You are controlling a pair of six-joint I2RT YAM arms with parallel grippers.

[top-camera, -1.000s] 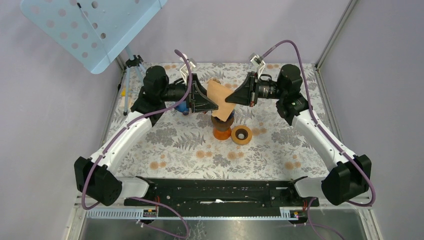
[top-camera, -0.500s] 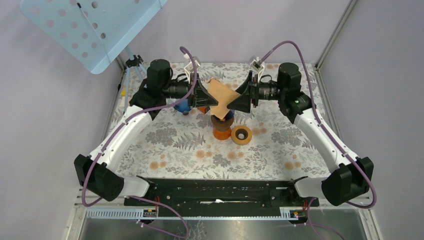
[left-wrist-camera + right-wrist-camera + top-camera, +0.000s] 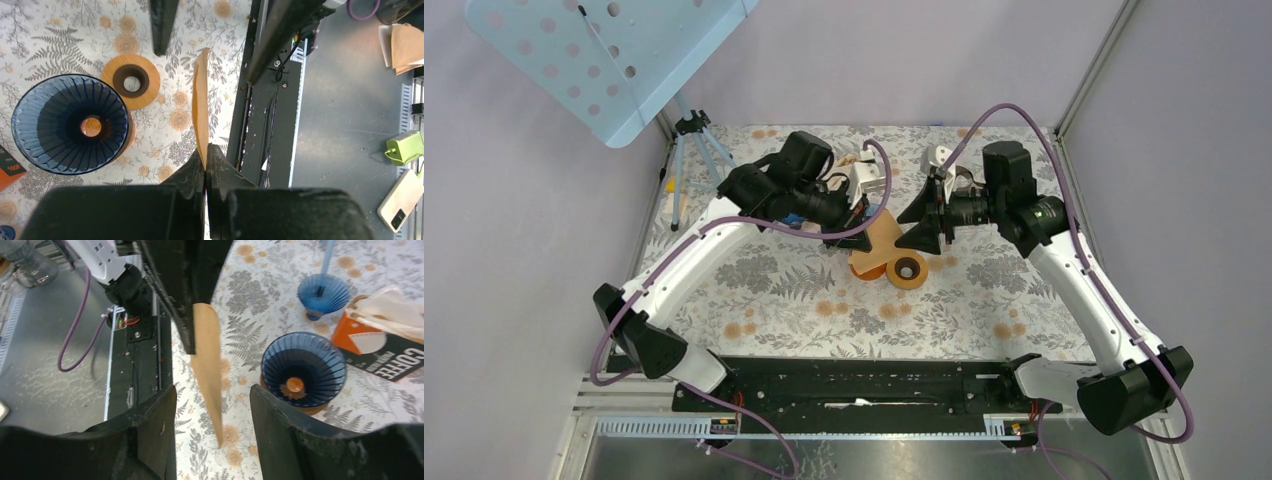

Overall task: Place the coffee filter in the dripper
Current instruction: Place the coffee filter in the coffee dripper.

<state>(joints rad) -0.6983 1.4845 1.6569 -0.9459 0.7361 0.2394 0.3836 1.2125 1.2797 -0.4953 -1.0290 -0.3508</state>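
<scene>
The brown paper coffee filter (image 3: 885, 236) hangs in the air, pinched at one corner by my left gripper (image 3: 860, 215), which is shut on it. In the left wrist view the filter (image 3: 201, 100) stands edge-on beyond the shut gripper (image 3: 205, 159), to the right of the blue ribbed dripper (image 3: 70, 124) on its orange base. My right gripper (image 3: 214, 390) is open, with the filter's (image 3: 207, 355) lower tip hanging loose between its fingers, touching neither. The dripper (image 3: 303, 367) stands just left of it. From above, the filter covers most of the dripper (image 3: 867, 267).
A wooden ring (image 3: 907, 270) lies right of the dripper. A second blue dripper (image 3: 323, 292) and an orange and black filter box (image 3: 380, 342) stand behind. A tripod (image 3: 692, 135) with a pale blue perforated board is at the back left. The black rail (image 3: 864, 380) runs along the near edge.
The right gripper has opened, let go of the filter and drawn back slightly. The left gripper has shut on the filter, swung right and lowered it beside the dripper.
</scene>
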